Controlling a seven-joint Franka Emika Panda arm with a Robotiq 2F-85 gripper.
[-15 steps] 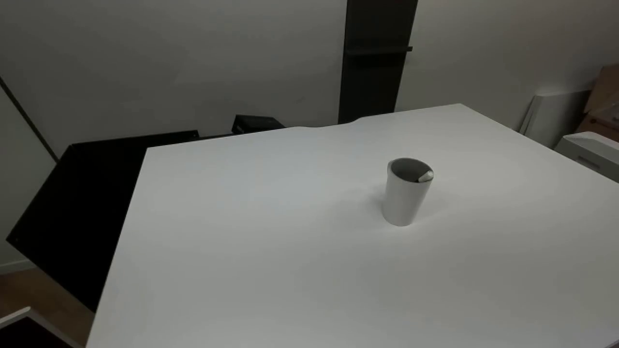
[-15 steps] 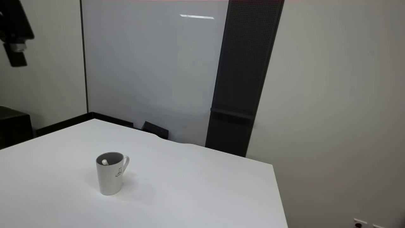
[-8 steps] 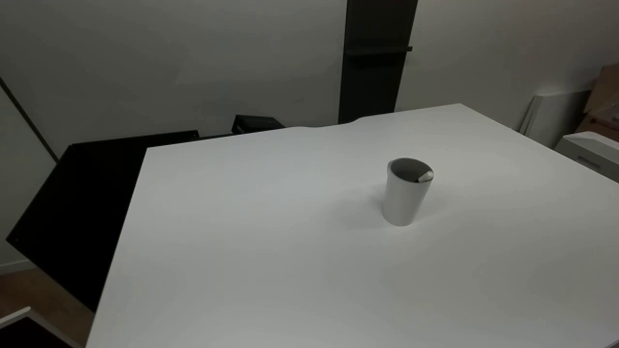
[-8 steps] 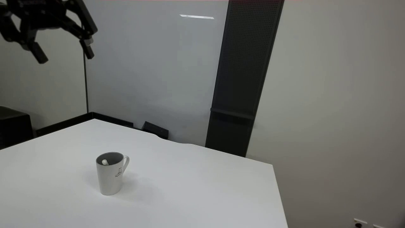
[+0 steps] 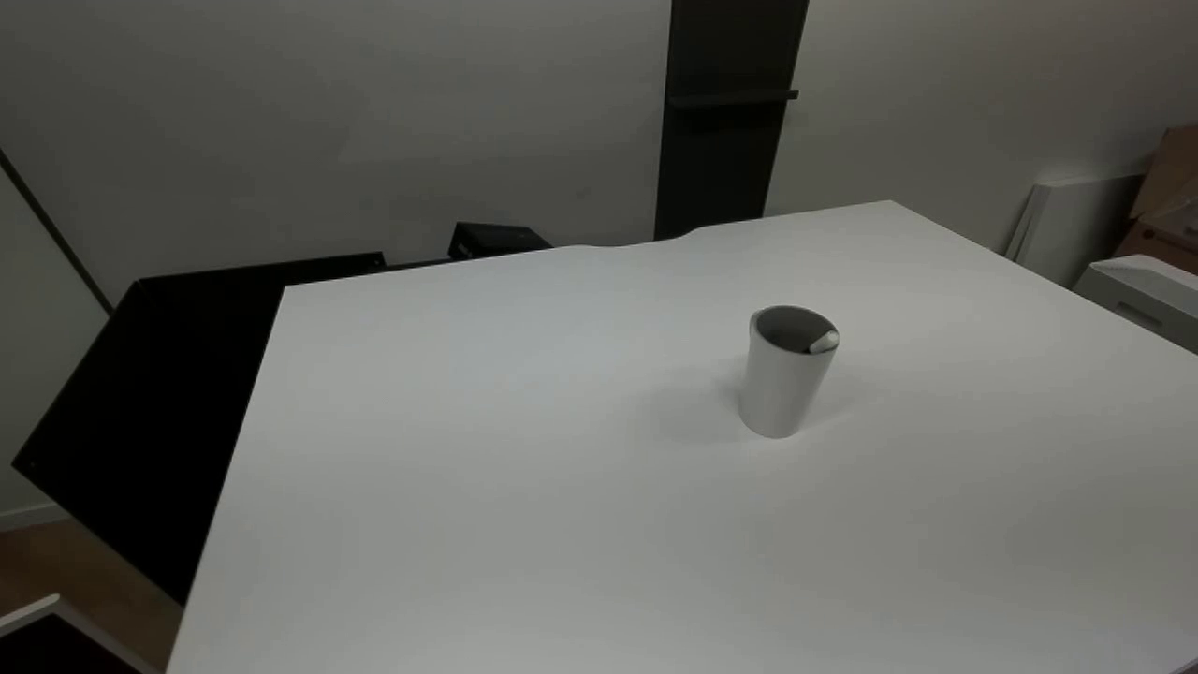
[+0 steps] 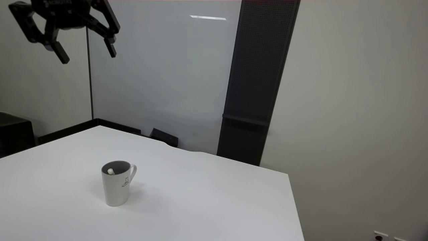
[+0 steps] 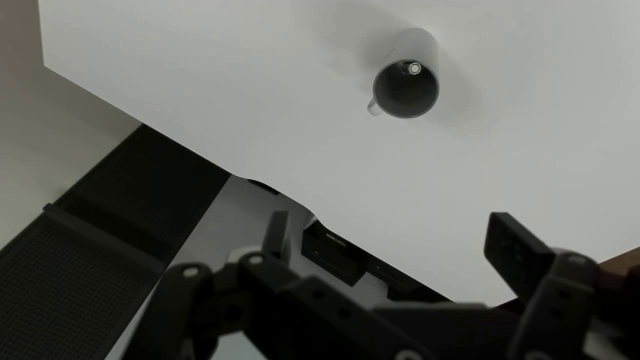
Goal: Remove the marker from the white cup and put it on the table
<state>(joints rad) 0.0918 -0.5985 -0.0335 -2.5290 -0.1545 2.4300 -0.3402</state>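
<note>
Perforated panel (image 6: 259,77), black box (image 6: 164,137), pale wall (image 6: 351,107)

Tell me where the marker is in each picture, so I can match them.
In an exterior view: the marker right of centre, in the white cup.
In an exterior view: the marker left, below the middle.
In the wrist view: the marker upper part, right of centre.
Shared landmark: the tall black panel, right of centre in both exterior views, lower left in the wrist view.

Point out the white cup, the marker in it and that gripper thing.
White cup (image 6: 115,187): in an exterior view, outer wall.
Marker (image 7: 414,68): in the wrist view, upper end.
Gripper (image 6: 89,58): in an exterior view, midway between its fingertips.
</note>
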